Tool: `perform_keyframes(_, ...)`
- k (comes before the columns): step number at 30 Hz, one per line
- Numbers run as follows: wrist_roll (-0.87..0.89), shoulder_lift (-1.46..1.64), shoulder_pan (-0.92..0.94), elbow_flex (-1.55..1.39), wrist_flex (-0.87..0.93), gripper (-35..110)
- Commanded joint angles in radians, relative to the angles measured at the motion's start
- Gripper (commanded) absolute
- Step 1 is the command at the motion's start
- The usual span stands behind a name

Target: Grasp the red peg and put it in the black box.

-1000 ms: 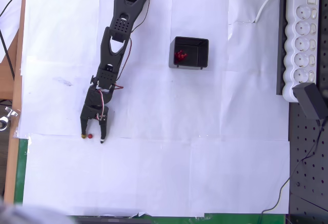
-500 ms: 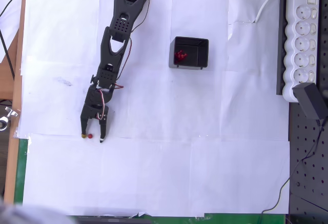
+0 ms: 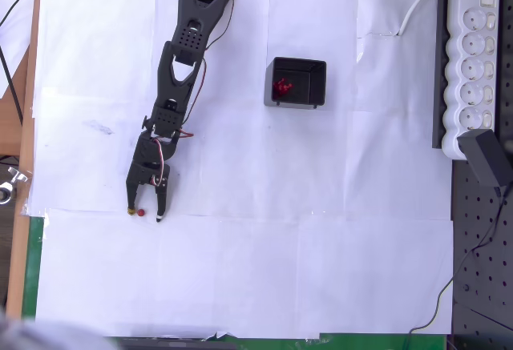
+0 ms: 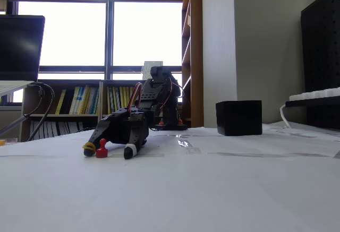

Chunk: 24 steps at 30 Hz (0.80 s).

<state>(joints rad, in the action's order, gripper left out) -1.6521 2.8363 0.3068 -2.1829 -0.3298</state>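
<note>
Black arm stretched forward and low over table, wrist pitched down. Gripper (image 3: 145, 216) (image 4: 109, 150) spread apart, both fingertips at table level.

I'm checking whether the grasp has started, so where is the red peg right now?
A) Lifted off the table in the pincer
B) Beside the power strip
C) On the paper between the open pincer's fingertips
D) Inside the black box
C: the red peg stands on the white paper between the fingertips of the open pincer, and the fixed view shows it upright on the table, far from the black box.
</note>
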Motion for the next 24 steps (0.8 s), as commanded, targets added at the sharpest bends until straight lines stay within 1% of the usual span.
perform_keyframes(1,-0.006,-0.043,0.011,0.015,-0.012,23)
perform_keyframes(9,0.011,-0.041,0.012,0.009,-0.017,13)
perform_keyframes(17,0.014,-0.038,0.012,0.005,-0.020,10)
perform_keyframes(24,0.012,-0.038,0.012,0.003,-0.021,4)
